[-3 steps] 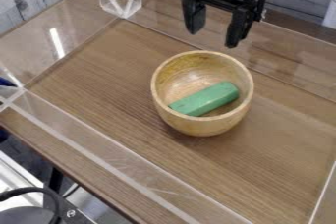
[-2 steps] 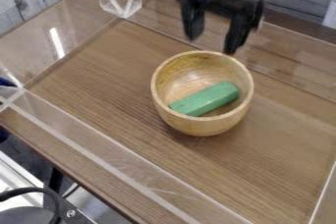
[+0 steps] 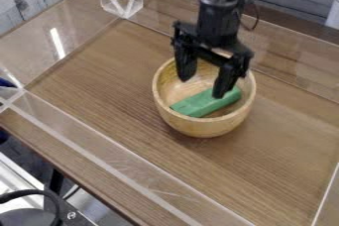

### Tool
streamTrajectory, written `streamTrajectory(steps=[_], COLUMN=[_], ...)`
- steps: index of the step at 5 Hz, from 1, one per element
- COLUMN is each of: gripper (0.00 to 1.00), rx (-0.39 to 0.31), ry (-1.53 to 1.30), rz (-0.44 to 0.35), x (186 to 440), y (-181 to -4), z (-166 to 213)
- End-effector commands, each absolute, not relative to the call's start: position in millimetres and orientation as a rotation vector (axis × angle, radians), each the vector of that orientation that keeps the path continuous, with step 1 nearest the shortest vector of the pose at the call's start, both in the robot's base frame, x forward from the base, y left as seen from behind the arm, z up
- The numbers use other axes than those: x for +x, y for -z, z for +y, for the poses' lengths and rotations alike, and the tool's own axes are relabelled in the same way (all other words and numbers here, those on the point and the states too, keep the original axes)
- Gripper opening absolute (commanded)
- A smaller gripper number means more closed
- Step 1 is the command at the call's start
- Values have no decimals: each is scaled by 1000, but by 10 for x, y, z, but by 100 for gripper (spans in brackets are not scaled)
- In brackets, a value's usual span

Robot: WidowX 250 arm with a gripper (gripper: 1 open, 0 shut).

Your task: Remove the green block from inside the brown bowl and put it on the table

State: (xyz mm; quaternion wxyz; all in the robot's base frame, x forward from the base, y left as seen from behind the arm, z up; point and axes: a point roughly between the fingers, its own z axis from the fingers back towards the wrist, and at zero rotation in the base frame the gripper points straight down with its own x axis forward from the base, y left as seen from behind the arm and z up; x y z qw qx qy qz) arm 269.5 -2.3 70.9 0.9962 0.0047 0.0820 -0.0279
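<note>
A green block lies slanted inside the brown bowl, which sits on the table near its middle. My black gripper hangs over the bowl pointing down, its two fingers spread wide and open, with nothing between them. The fingertips reach down to about the bowl's rim, one on the left side and one over the block's upper right end. Part of the block and the bowl's far rim are hidden behind the fingers.
Low clear acrylic walls edge the tabletop. A clear acrylic corner piece stands at the back left. A white plank wall lies beyond the table's far left edge.
The gripper has dropped from well behind and above the bowl down to the bowl's rim, still spread wide. The block and bowl have not moved.
</note>
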Motion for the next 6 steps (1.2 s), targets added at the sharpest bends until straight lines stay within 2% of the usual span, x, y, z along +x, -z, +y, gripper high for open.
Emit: streamTrajectory(steps=[1,2,4,5,6], gripper=[100,100,100,0,0], rx=[13,13,10,9,2], ry=[92,107,122,126,132], rz=[115,115,108,97,78], x=[2751,2761,2813,2832,2832], y=[-685,-557,-413,-376,-416], z=[-38,-46,-58,-58,-65])
